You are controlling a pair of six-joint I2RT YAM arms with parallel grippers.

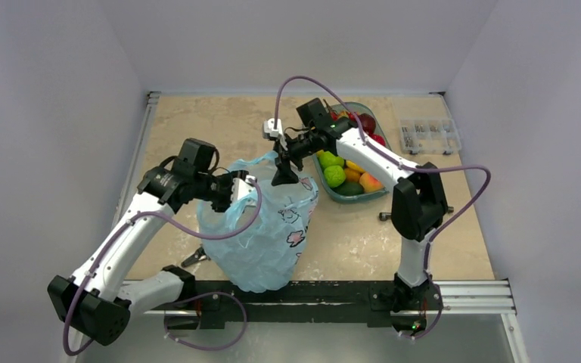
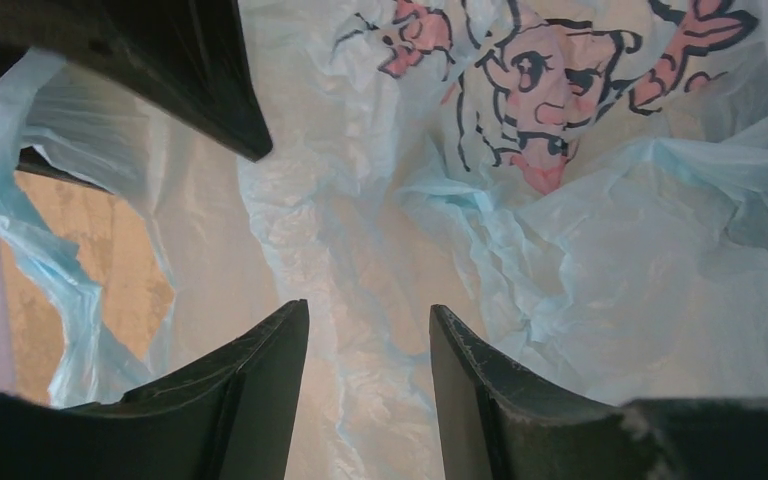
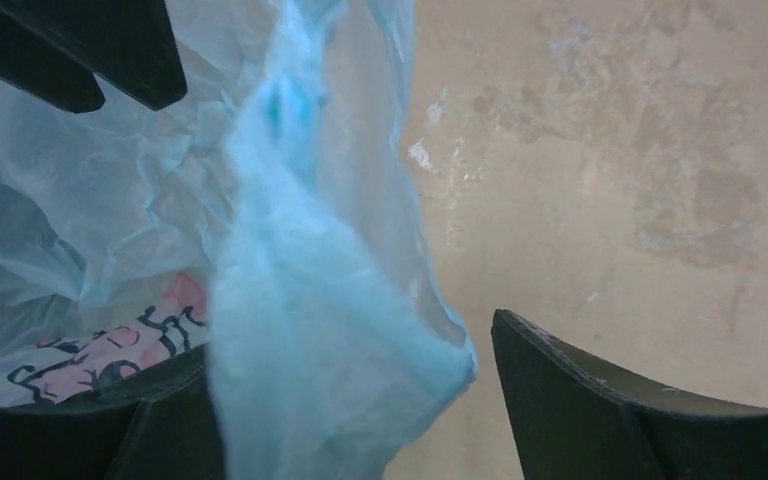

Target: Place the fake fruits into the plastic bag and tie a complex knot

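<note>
The plastic bag (image 1: 261, 234) stands open in the middle of the table, light blue with pink and dark cartoon print. My left gripper (image 1: 236, 193) is at its upper left rim; in the left wrist view its fingers (image 2: 260, 385) stand apart with bag plastic (image 2: 580, 280) just beyond them. My right gripper (image 1: 284, 175) is at the bag's upper right rim, wide open, with a fold of the bag (image 3: 310, 330) hanging between its fingers (image 3: 580, 400). The fake fruits (image 1: 335, 175) lie in the teal dish. No knot shows.
The teal oval dish (image 1: 348, 200) sits right of the bag, under the right arm. A clear parts box (image 1: 427, 136) is at the back right. A small dark tool (image 1: 195, 259) lies by the left arm's base. The other gripper's dark fingers (image 3: 90, 50) show top left.
</note>
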